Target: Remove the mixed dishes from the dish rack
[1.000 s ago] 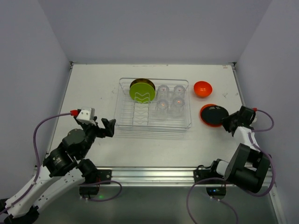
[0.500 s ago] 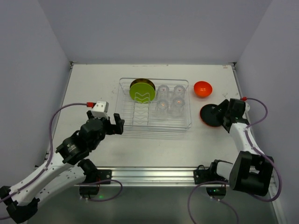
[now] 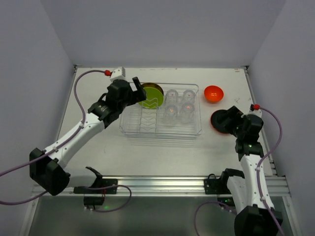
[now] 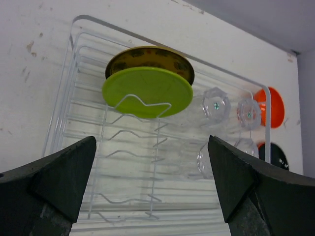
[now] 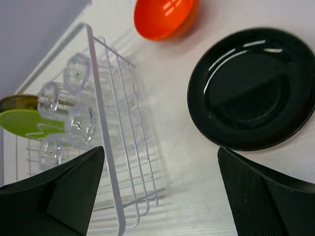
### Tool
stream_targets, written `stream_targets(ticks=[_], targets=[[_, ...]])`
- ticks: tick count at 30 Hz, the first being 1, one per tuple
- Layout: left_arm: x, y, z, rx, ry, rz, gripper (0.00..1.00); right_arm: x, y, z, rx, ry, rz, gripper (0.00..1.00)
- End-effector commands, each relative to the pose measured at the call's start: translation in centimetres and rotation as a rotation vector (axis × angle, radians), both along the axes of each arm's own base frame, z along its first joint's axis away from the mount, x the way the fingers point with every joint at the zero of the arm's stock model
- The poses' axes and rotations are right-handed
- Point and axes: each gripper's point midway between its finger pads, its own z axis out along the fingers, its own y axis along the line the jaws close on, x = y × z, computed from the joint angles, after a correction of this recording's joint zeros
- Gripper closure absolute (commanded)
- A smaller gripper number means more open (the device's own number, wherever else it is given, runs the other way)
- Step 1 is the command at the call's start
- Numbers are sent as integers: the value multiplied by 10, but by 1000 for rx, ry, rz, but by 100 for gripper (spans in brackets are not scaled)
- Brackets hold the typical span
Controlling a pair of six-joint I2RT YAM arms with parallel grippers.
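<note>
Hovering over the dish rack (image 3: 162, 132), the left tool (image 4: 151, 147) gapes wide at the green plate (image 4: 147, 91) propped upright inside, likely next out. The right tool (image 5: 160, 162), also apart, hangs above the black plate (image 5: 251, 88) lying on the table (image 5: 197, 172).

Plain pale lavender walls (image 3: 162, 29) enclose the white, scuffed bench (image 3: 162, 152) on its far, left and right edges; a metal rail (image 3: 162, 183) lines its near edge.
</note>
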Motion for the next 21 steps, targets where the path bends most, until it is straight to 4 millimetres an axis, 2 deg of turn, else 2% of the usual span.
stream_targets(ticks=[1,2,3,4,5,6,7,8,10,16,21], targets=[[34,-7,15,-375,47,216,0,7,20,-13,53,54,125,1],[36,-6,5,-402,104,279,0,8,22,-16,63,73,137,1],[47,-6,22,-449,100,341,0,8,24,-13,67,74,147,1],[55,-9,21,-518,144,418,0,8,24,-13,68,74,149,1],[57,-8,-17,-449,263,501,0,7,25,-7,66,46,150,1],[69,-11,4,-495,252,539,0,5,25,-7,67,34,149,1],[79,-16,-18,-506,310,610,0,4,25,-4,63,17,144,1],[79,-14,-26,-489,347,649,0,4,25,-1,64,0,139,1],[94,-19,-28,-535,347,719,0,3,24,4,57,-32,132,1],[93,-9,-62,-557,408,925,2,1,29,4,78,-27,154,1],[93,-16,-79,-540,417,939,9,1,35,4,96,-36,181,1]])
